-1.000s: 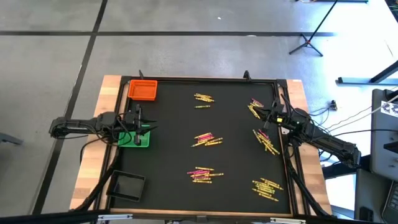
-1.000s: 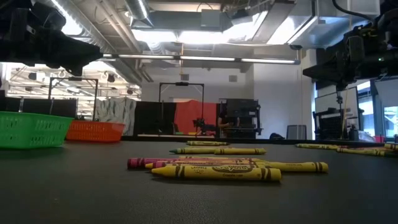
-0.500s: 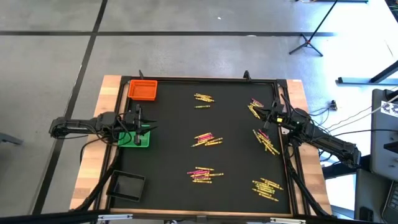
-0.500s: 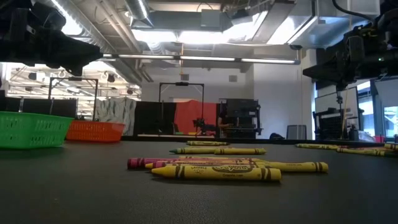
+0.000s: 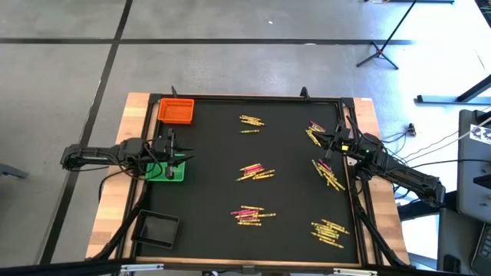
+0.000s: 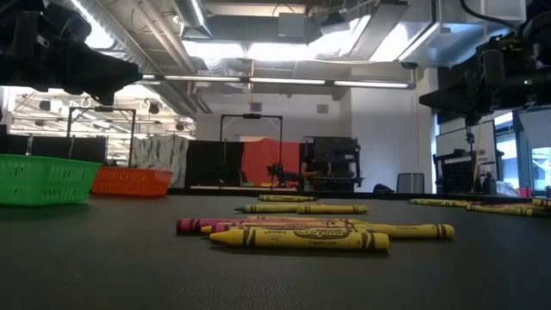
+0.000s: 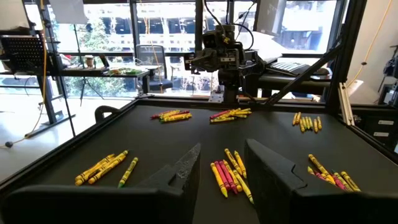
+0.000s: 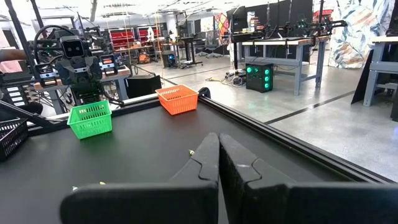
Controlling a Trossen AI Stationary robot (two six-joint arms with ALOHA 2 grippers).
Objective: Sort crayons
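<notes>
1. On the left gripper we see the two dark fingers standing apart with a clear gap and nothing between them. It hangs over the green tray, which we take as our landmark.
2. On the right gripper the fingers are pressed together, and we see nothing held in them. It sits far across the worktop from the green tray, just beside the clusters along the opposite edge.
3. The crayons lie loose in several small heaps on the dark worktop, all well apart from the green tray. One heap is near the middle, others lie toward the far side from the tray. In the low view they are yellow and magenta sticks lying flat and touching one another.
4. We judge them light, stiff and brittle, with paper wrappers that give some friction. They are round, so they may roll. We would take one across its middle, at a stick lying at the edge of a heap.
5. The left arm reaches in low from the worktop's edge by the green tray, wrist level, looking across the surface. The right arm stretches in from the opposite edge, also low and level.
6. An orange tray and a black tray flank the green tray along the same edge.
</notes>
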